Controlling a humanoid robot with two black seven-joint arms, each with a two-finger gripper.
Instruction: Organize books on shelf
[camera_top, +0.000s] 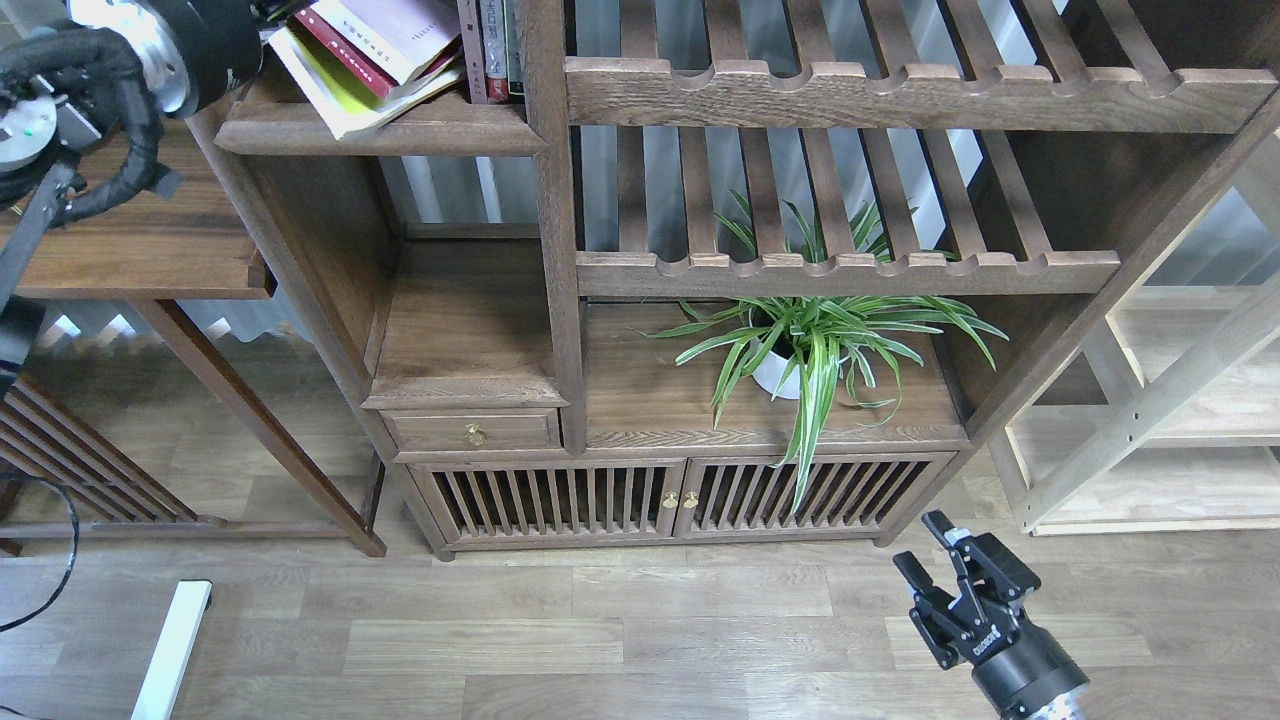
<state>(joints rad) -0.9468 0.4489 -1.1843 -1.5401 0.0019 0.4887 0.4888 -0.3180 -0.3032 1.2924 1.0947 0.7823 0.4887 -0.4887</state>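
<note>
Three books lean in a tilted stack at the top left: a pale lavender-white one (400, 28) on top, a red one (330, 35) under it, a yellow-green and white one (335, 90) lowest. They rest on the dark-brown shelf (400, 135) and lean against narrow upright spines (492, 50). My left arm's wrist (195, 35) is right beside the stack's left edge. Its gripper (280, 10) is only a dark tip at the frame's top edge by the books. My right gripper (922, 548) is open and empty, low over the floor at the bottom right.
A potted spider plant (810, 345) stands on the lower cabinet top. Slatted shelves with scalloped rails (850, 270) fill the bookcase's right side. A dark side table (130, 240) is at the left, a pale wood rack (1180, 400) at the right. A white bar (175, 645) lies on the floor.
</note>
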